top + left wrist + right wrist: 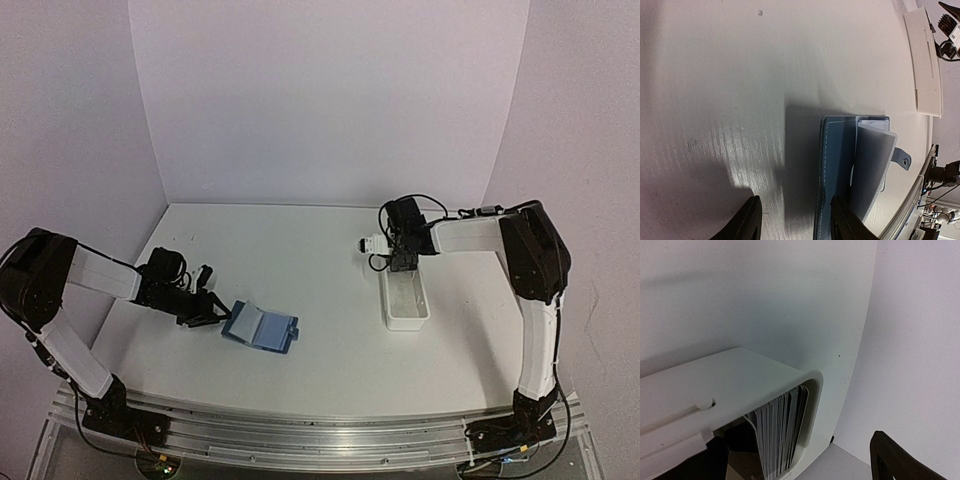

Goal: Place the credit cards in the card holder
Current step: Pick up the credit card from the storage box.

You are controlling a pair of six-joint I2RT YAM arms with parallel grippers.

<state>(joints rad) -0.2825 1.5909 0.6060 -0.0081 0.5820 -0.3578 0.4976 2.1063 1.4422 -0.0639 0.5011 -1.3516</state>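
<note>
Lying open on the white worktop [300,255], the small blue folding card holder [261,328] sits at the spread left fingers [749,222]. Thin credit cards [782,432] stand stacked in the long white tray [740,375] below the right fingers [895,460], which are wide open.

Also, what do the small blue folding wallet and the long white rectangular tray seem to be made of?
Small blue folding wallet: probably leather or imitation, matte, pale stitching along its edge. Long white rectangular tray: likely moulded plastic, smooth, rounded corners, slight sheen.
</note>
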